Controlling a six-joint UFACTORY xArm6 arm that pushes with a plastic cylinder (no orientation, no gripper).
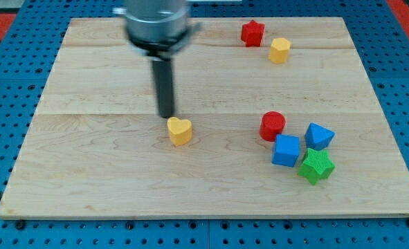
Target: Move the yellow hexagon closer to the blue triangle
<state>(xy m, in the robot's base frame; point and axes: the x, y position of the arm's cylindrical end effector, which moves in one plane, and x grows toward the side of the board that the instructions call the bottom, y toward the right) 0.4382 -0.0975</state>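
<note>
The rod's bare tip (167, 115), holding nothing, rests just above the yellow heart (180, 130), while the yellow hexagon (279, 50) sits by the red star (252, 32), well apart from the blue triangle (319, 135).

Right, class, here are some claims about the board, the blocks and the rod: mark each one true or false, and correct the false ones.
1. My tip sits just above the yellow heart, toward the view's top. True.
2. The yellow hexagon lies beside the red star, near the view's top right. True.
3. The yellow hexagon touches the blue triangle. False: they are far apart, with the hexagon near the top and the triangle in the lower-right cluster.
4. The green star is at the view's left. False: it is at the lower right, next to the blue cube.
5. The red cylinder sits to the view's left of the blue triangle. True.
</note>
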